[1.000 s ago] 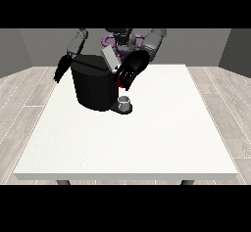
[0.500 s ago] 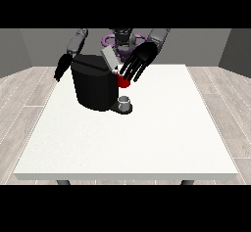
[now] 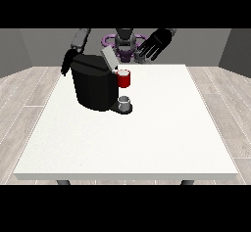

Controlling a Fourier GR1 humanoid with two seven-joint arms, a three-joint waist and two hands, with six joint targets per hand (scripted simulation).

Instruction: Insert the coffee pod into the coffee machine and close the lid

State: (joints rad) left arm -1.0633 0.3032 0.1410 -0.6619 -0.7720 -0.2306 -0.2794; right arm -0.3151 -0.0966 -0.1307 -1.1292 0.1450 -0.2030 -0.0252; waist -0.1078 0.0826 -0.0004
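Observation:
The black coffee machine (image 3: 95,86) stands at the table's left back, with its grey lid (image 3: 109,58) tilted up. A red thing at the machine (image 3: 124,78) sits at its front right. Below it, a small grey thing (image 3: 125,102) rests on the machine's base. The hand at the view's right (image 3: 156,42) is raised above the table's back edge, up and right of the machine. Its fingers are spread and it holds nothing. The hand at the view's left (image 3: 67,62) hangs by the machine's back left corner.
The white table (image 3: 147,138) stretches wide in front of and to the right of the machine. The robot's torso (image 3: 125,42) stands behind the table's far edge. A wood floor surrounds the table.
The hand at the view's right has lifted off the red thing at the machine and moved up and to the right. The hand at the view's left has barely shifted.

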